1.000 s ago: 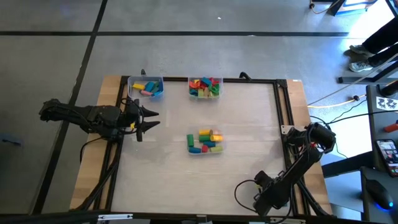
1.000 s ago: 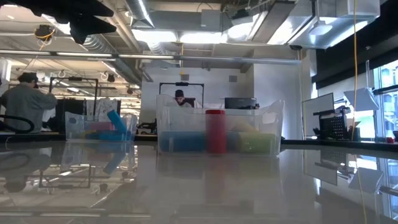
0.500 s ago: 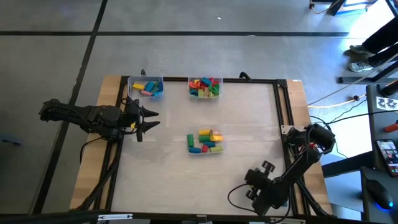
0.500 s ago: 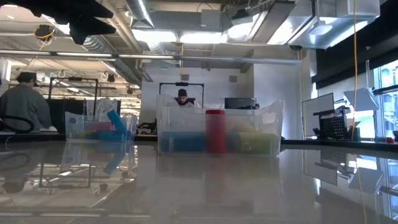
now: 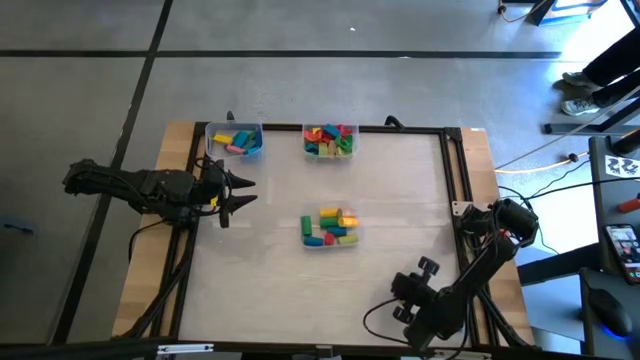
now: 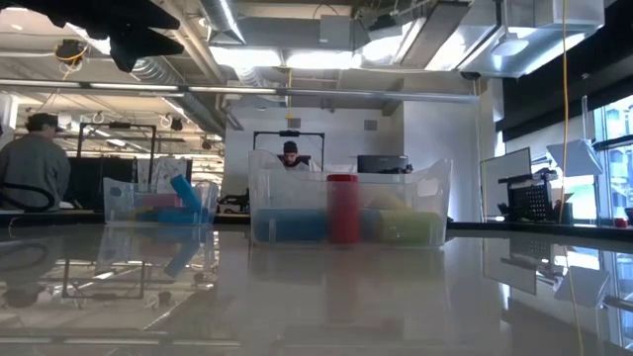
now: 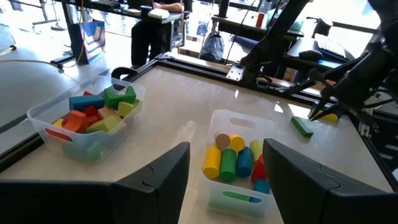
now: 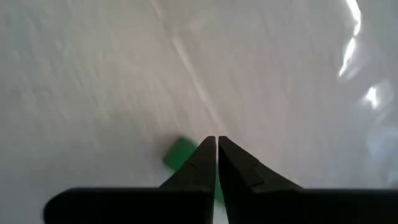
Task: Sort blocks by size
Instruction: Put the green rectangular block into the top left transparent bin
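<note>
Jaws: left gripper [image 5: 243, 192] open, idle; right gripper [image 8: 216, 144] closed, empty. Blocks [image 5: 327, 228] mostly binned; green block [image 8: 181, 152] loose on worktop [image 5: 400, 200].

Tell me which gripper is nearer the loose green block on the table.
Right. The right gripper, shut, sits right at the green block; the left gripper hangs open far across the table.

Table [image 5: 400, 200] mostly bare: wide free strip between middle tub [image 5: 329, 228] and right frame rail [image 5: 454, 200], and across the near half. Obstacles: two tubs at the far edge, left one [image 5: 236, 140] and centre one [image 5: 330, 141], with a gap between them; middle tub well apart from both. Left gripper [image 5: 243, 192] at left edge, right gripper [image 5: 402, 298] near front right. Green block [image 8: 180, 153] just beside its closed tips.
</note>
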{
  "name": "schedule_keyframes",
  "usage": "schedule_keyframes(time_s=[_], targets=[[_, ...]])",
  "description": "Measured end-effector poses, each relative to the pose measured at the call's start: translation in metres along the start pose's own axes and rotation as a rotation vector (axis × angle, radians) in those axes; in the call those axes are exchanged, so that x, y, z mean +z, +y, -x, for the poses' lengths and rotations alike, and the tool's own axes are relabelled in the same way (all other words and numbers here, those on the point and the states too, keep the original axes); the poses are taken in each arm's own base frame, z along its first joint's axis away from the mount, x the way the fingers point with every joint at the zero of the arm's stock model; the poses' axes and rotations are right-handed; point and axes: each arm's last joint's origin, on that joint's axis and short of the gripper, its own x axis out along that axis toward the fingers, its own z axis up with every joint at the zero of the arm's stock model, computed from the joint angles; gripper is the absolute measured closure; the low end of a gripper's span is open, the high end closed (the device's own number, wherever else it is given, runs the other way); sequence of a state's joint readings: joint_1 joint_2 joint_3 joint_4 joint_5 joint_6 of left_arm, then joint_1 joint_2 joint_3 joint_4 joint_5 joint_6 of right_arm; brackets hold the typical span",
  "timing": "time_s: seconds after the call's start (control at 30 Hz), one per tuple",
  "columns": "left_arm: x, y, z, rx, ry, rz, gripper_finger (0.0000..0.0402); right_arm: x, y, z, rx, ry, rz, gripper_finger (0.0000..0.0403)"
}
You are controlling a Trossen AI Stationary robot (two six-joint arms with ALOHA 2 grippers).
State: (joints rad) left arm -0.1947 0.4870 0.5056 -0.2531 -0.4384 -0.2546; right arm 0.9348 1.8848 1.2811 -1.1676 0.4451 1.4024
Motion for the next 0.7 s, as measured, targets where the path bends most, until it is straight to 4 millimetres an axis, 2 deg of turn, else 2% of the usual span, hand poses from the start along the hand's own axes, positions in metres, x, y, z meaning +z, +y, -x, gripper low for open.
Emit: schedule_keyframes(time_s=[0.13, 0.27, 0.37, 0.53, 0.7], targets=[[0.0, 0.0, 0.0, 0.0, 0.0, 0.0, 0.0203, 0.003, 0.0, 0.013, 0.003, 0.095, -0.069, 0.0351], [0.0, 0.0, 0.0, 0.0, 0.0, 0.0, 0.0203, 0.001, 0.002, 0.015, 0.028, 0.207, -0.091, 0.0283], [0.0, 0.0, 0.0, 0.0, 0.0, 0.0, 0.0203, -0.001, -0.001, 0.009, 0.012, 0.301, -0.084, 0.0228], [0.0, 0.0, 0.0, 0.0, 0.0, 0.0, 0.0203, 0.002, -0.005, -0.004, 0.024, 0.345, 0.08, 0.0157], [0.0, 0.0, 0.0, 0.0, 0.0, 0.0, 0.0203, 0.009, -0.012, -0.02, 0.023, 0.341, 0.296, 0.0131]])
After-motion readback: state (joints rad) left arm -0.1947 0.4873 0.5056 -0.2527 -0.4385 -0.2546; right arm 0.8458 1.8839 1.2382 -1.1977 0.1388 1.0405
